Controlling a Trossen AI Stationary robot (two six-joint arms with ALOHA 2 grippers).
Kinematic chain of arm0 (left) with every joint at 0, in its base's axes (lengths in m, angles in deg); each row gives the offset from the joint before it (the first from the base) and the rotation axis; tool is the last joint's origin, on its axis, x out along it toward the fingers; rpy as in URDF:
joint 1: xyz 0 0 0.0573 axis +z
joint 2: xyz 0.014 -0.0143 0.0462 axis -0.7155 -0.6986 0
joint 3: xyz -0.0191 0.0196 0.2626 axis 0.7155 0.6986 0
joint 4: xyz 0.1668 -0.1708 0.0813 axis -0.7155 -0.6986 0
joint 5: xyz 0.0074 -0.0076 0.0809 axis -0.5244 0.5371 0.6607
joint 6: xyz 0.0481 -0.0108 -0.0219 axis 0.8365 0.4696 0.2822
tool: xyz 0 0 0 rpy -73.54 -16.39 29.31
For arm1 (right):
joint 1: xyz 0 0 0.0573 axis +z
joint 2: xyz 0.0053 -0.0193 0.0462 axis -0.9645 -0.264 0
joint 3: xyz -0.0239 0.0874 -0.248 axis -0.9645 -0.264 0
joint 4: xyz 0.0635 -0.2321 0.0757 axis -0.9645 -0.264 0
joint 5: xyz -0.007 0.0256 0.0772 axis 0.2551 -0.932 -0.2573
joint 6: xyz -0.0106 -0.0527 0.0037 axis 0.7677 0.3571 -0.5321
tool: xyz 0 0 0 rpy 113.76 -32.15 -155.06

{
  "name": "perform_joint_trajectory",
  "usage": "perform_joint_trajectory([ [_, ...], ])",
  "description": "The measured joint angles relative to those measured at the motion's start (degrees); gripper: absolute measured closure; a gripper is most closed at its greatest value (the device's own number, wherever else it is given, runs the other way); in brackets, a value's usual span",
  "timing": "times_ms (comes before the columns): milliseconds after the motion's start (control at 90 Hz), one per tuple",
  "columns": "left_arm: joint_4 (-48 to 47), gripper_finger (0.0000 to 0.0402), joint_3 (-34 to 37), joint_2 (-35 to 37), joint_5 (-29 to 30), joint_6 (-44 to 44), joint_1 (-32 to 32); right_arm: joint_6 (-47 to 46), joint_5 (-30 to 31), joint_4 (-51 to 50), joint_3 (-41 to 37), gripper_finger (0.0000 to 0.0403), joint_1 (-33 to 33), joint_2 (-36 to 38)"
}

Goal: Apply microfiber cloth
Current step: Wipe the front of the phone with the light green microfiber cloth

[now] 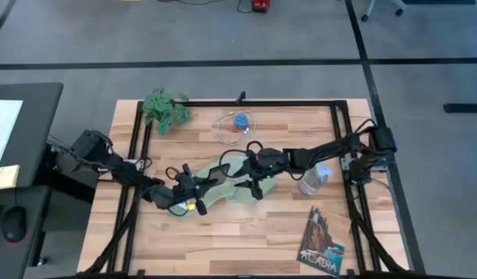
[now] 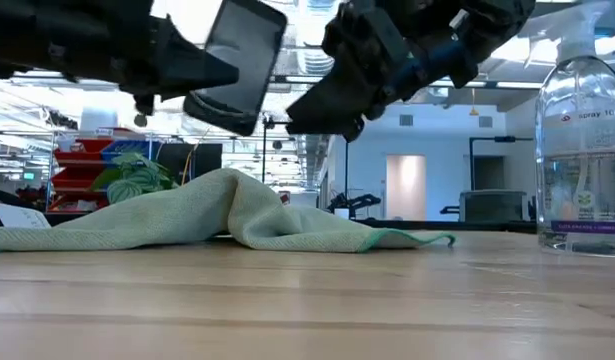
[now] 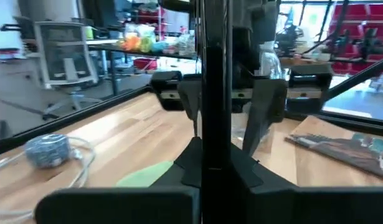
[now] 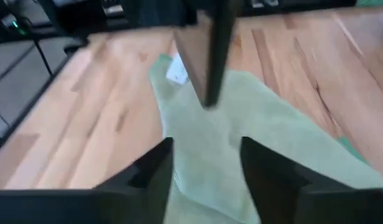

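Note:
The pale green microfiber cloth [image 1: 232, 184] lies crumpled on the wooden table, humped in the middle [image 2: 232, 205], its white tag [image 4: 176, 73] showing in the right wrist view. Over it my left gripper [image 1: 193, 183] is shut on a black phone [image 2: 237, 62]. My right gripper [image 1: 251, 180] faces the phone from the table's right, hanging open above the cloth [image 4: 207, 174], with nothing between its fingers. My left gripper pinches the phone between its two fingers at the end nearest its arm [image 2: 199, 100], coming roughly level from the table's left. In the left wrist view the phone [image 3: 216, 124] shows edge-on between the fingers. It is tilted and lifted clear above the cloth.
A clear spray bottle [image 1: 316, 179] stands just right of the cloth. A leafy plant [image 1: 166, 108] and a coiled cable with a blue piece [image 1: 238, 124] sit at the far side. A magazine [image 1: 323, 242] lies near the right front. A black frame [image 1: 339, 116] borders the table.

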Motion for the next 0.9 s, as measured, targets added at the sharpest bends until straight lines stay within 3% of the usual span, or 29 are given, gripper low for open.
perform_joint_trajectory([
  [178,0.0,0.0398,2.3,0.0,8.8,-4.3,-5.5,4.9,0.5,0.0,2.2,0.0136,1.4,-5.5],
  [333,0.3,0.0398,3.9,0.9,18.2,-5.7,-10.7,10.0,4.7,-5.1,8.7,0.013,2.8,-10.6],
  [533,0.0,0.0399,5.2,3.5,27.6,-5.3,-16.7,11.7,4.9,-11.4,18.1,0.013,3.0,-14.6],
  [733,0.0,0.0399,5.6,5.1,29.7,-5.1,-19.0,11.6,4.7,-11.2,25.0,0.013,2.2,-21.4],
  [900,-0.2,0.0399,5.6,5.2,29.7,-5.4,-19.8,5.8,2.7,-11.2,29.0,0.013,-1.1,-27.1],
])
